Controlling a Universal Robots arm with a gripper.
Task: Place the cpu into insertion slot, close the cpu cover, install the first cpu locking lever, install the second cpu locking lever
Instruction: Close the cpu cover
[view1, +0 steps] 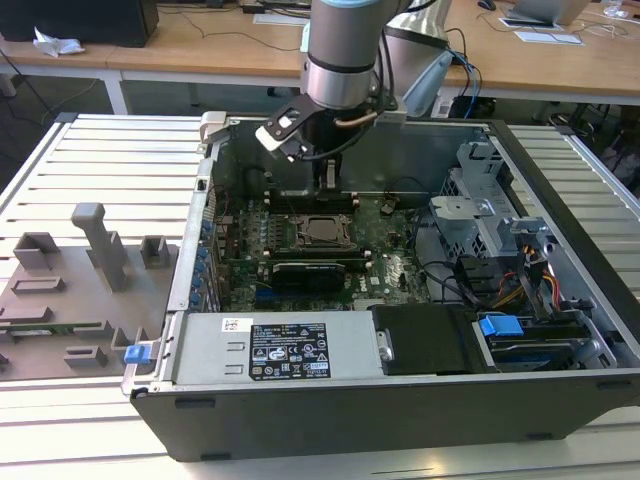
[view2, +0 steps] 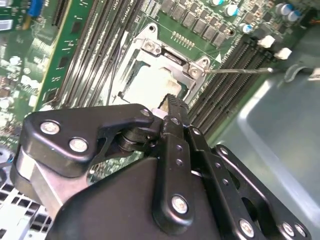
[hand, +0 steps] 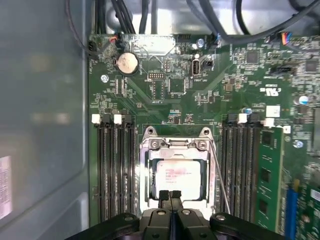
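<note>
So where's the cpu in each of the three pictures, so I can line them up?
Exterior view: the cpu sits mid-way across the green motherboard, close beneath the tool.
First wrist view: the cpu is the pale square framed by the silvery cpu cover, between black memory slots.
Second wrist view: the cpu is the pale patch just beyond the tool.
Shared landmark: the tool, tip at the chip's edge in both wrist views.
</note>
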